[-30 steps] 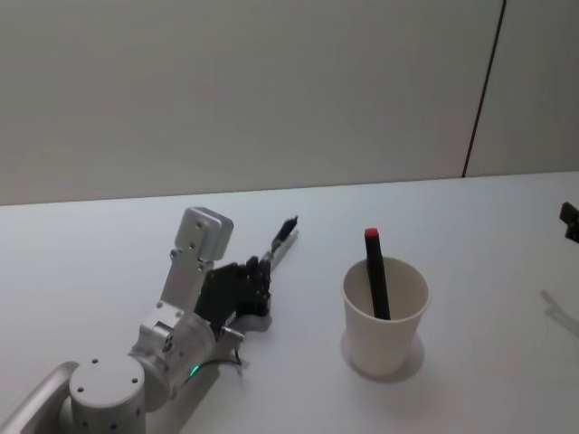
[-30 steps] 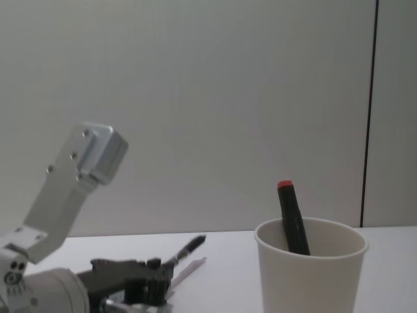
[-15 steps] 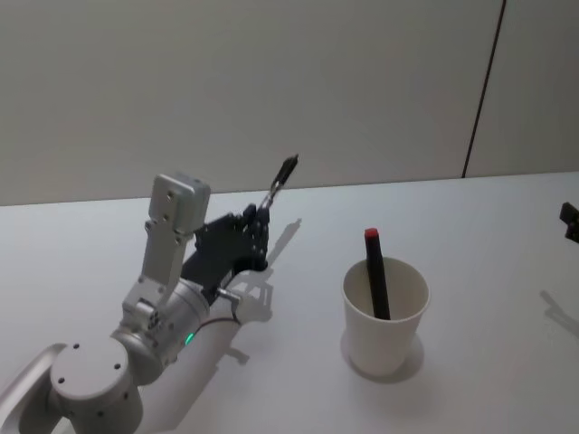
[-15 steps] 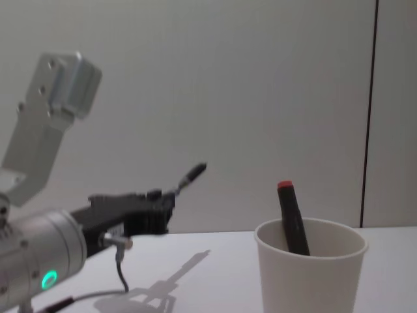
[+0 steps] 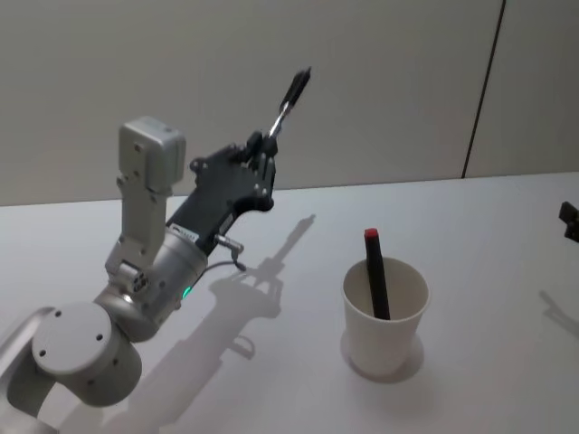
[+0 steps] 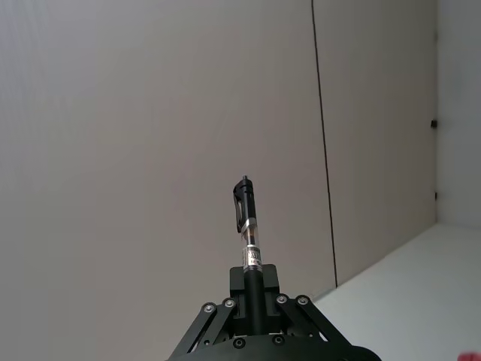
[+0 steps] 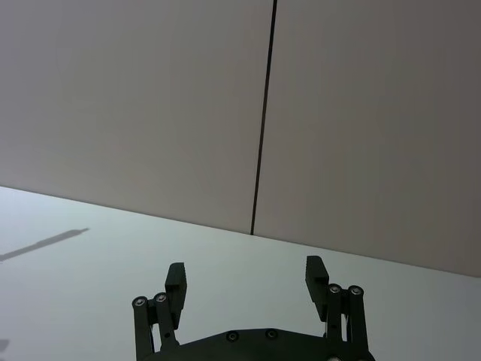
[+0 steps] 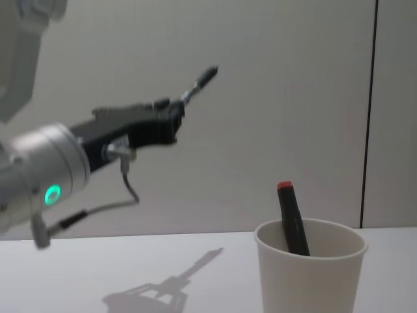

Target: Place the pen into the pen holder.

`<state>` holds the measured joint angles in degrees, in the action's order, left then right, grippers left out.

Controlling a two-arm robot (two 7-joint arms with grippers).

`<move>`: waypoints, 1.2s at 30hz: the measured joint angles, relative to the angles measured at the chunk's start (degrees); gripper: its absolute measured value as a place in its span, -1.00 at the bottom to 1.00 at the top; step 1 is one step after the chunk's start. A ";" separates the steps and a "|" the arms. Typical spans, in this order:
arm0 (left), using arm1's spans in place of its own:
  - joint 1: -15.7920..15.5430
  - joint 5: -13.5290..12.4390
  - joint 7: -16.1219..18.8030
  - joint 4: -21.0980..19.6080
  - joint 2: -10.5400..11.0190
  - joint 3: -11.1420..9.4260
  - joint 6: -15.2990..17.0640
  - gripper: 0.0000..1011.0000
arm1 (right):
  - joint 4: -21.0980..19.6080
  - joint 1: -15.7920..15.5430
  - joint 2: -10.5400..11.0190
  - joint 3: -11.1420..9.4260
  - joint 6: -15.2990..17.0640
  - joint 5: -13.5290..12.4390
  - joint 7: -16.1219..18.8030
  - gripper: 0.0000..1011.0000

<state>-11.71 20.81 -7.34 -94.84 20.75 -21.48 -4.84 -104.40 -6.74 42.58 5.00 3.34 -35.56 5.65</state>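
My left gripper [image 5: 261, 152] is raised well above the table, shut on a slim pen [image 5: 291, 98] with a black clip end pointing up and away. The same pen [image 8: 199, 83] juts from the gripper [image 8: 174, 112] in the chest view, and rises straight out between the jaws in the left wrist view [image 6: 248, 233]. The pen holder, a white paper cup [image 5: 384, 316], stands to the right and lower, with a black marker with a red cap [image 5: 374, 271] leaning inside it. My right gripper [image 7: 248, 282] stands open over bare table, holding nothing.
The white tabletop [image 5: 470, 226] spreads around the cup [image 8: 309, 274], with the left arm's shadow [image 5: 262, 271] lying on it. A grey wall with a dark vertical seam [image 5: 484, 86] runs behind. A small dark part [image 5: 570, 220] shows at the right edge.
The left gripper has lifted the pen from the table surface high into the air, and the pen now tilts more upright. The cup and marker have not moved.
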 joint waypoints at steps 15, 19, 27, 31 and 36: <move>-3.17 0.97 -3.70 -2.25 -1.19 1.37 -5.10 -0.74 | -2.89 1.79 -0.56 -0.29 1.43 -5.88 5.06 0.98; -3.55 1.11 -4.14 -2.50 -1.34 1.53 -5.68 -0.74 | -3.94 2.27 -0.62 -0.59 2.01 -8.76 6.74 0.98; -4.09 1.29 -4.78 -2.87 -1.57 1.74 -6.41 -0.74 | -6.26 3.54 -0.82 -1.26 3.47 -15.96 10.69 0.98; -4.19 1.34 -4.91 -2.92 -1.61 1.79 -6.59 -0.74 | -7.31 4.23 -0.98 -1.52 4.23 -19.29 12.20 0.98; -4.35 1.39 -5.07 -3.04 -1.67 1.84 -6.80 -0.74 | -8.64 5.37 -1.34 -1.74 5.47 -24.55 14.34 0.98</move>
<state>-16.06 22.20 -12.41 -97.87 19.09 -19.63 -11.64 -113.04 -1.37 41.24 3.27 8.81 -60.11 19.99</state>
